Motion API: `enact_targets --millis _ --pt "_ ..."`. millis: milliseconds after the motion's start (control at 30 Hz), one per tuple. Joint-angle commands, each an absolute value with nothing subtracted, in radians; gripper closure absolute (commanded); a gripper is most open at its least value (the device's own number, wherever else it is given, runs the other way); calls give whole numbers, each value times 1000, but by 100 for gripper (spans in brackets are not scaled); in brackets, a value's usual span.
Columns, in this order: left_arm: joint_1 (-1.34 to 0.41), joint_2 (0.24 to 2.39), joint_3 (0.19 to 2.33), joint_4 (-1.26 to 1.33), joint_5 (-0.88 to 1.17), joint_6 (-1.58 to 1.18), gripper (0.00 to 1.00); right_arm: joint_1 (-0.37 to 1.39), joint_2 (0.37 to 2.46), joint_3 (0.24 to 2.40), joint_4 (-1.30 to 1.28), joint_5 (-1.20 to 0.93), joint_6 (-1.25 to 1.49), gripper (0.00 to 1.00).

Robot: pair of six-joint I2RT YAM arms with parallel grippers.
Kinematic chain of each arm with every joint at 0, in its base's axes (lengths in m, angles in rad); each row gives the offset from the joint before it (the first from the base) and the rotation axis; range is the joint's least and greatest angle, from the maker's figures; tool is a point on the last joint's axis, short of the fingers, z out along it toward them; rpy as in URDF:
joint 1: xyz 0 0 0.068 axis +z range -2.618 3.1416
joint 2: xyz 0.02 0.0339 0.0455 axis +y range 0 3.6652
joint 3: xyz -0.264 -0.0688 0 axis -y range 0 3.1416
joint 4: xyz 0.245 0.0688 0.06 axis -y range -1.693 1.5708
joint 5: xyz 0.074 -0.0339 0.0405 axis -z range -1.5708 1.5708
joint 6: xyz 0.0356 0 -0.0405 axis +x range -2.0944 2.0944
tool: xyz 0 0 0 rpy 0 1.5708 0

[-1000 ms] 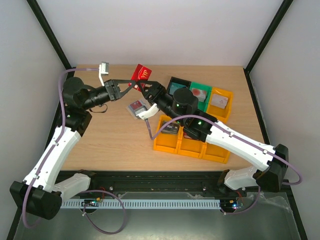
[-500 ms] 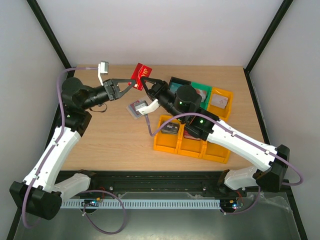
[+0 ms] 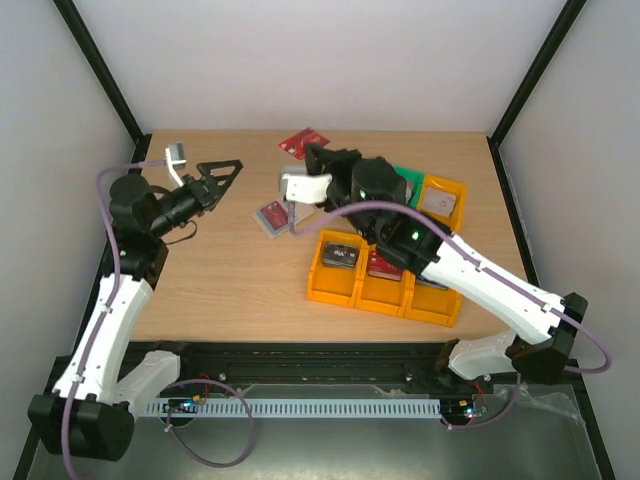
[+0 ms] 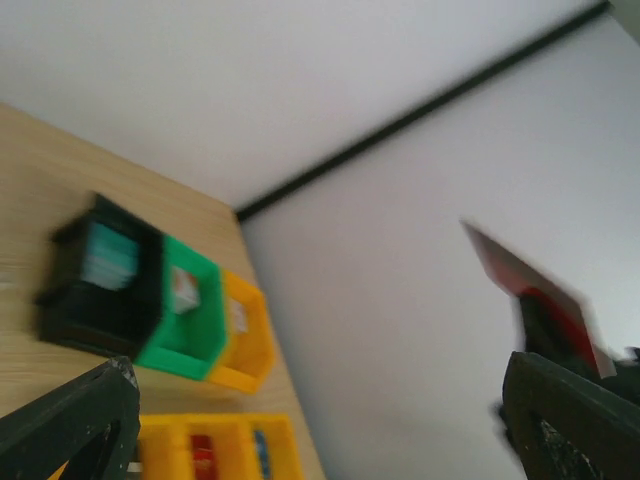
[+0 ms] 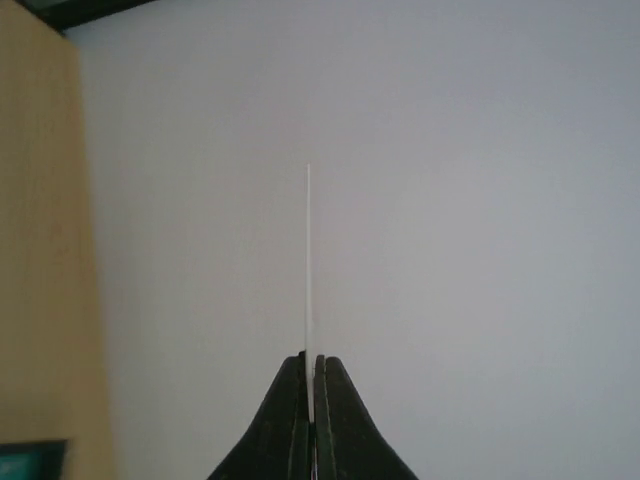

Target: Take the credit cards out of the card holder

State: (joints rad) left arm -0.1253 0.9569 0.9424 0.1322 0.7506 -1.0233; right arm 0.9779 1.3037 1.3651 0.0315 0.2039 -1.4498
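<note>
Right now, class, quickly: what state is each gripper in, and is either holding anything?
Left gripper: open, holding nothing.
Right gripper: closed on a red credit card.

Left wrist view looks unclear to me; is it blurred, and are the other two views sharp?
Left wrist view: blurred beyond the gripper's own fingers, the green bin and the red card smeared. Right wrist view: sharp, the red card edge-on as a thin pale line in the shut right pincer. Top external view: sharp, evenly lit, only soft shadows.
</note>
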Motion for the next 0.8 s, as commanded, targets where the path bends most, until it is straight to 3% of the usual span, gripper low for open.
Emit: enact_targets --millis 0,100,267,467,633,767 --pt "-24 875 840 -10 637 -971 0 923 1396 1650 -480 390 -806 99" --pt "43 828 748 -84 589 -957 1 860 1426 1726 -765 248 -550 98" --pt "100 780 625 -89 596 -977 0 785 1487 1746 -1076 33 -363 99" --pt "105 737 544 -89 599 -895 0 751 1429 1540 -1148 41 -294 99" --pt "111 705 440 -97 565 -816 1 746 1443 1322 -1160 176 -298 98" --pt "126 671 365 -103 535 -775 0 746 1456 1274 -1131 203 -299 99"
